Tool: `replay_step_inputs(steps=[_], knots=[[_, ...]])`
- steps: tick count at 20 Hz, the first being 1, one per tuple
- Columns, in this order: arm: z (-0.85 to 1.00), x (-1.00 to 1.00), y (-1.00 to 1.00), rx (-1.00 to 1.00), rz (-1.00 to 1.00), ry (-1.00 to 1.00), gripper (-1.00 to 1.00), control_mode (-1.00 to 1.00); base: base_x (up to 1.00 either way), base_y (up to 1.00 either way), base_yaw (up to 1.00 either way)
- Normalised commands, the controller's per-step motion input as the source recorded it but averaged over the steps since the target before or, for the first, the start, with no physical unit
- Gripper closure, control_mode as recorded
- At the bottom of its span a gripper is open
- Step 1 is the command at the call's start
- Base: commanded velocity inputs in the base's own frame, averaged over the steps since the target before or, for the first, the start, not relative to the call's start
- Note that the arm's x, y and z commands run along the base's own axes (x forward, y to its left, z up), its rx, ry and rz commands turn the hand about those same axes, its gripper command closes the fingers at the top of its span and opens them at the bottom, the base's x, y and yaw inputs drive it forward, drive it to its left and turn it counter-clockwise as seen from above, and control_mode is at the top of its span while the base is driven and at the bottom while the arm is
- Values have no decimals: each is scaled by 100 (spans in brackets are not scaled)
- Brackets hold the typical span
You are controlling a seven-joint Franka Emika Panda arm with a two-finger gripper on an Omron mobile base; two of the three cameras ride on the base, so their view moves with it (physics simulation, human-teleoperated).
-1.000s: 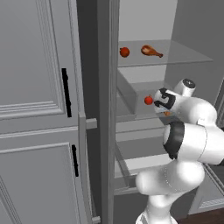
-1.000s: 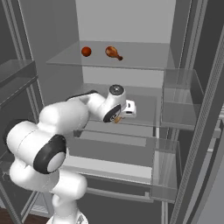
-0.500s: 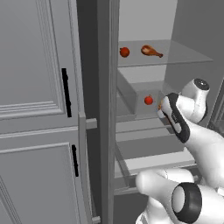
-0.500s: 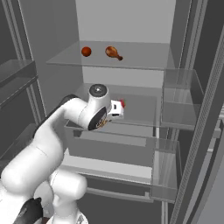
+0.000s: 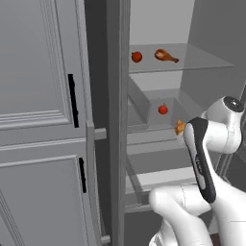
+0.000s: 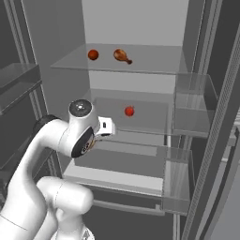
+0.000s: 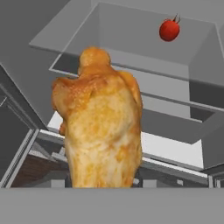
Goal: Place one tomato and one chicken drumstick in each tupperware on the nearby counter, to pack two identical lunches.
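Our gripper (image 5: 181, 129) is closed on a chicken drumstick (image 7: 101, 127), which the hand view shows large and upright at centre, hiding the fingertips. From the left base view we catch just a golden bit of that drumstick at the hand's tip. In the hand view a tomato (image 7: 169, 29) sits at one o'clock, well apart, on a fridge shelf (image 6: 150, 112); both base views place it on the middle shelf. Only the base views show the top shelf (image 6: 154, 58), where a second tomato (image 6: 93, 55) and a second drumstick (image 6: 122, 56) lie near each other, tomato to the left.
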Motion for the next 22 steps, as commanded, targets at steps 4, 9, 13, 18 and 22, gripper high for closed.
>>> replay_step_inputs(steps=[4, 9, 13, 18, 22], knots=[[0, 0, 0, 0, 0, 0, 100, 100, -100, 20, 0], [0, 0, 0, 0, 0, 0, 100, 100, -100, 22, 20], [0, 0, 0, 0, 0, 0, 100, 100, -50, 70, 60], [0, 0, 0, 0, 0, 0, 100, 100, 15, 82, 68], [0, 0, 0, 0, 0, 0, 100, 100, 70, 76, 55]])
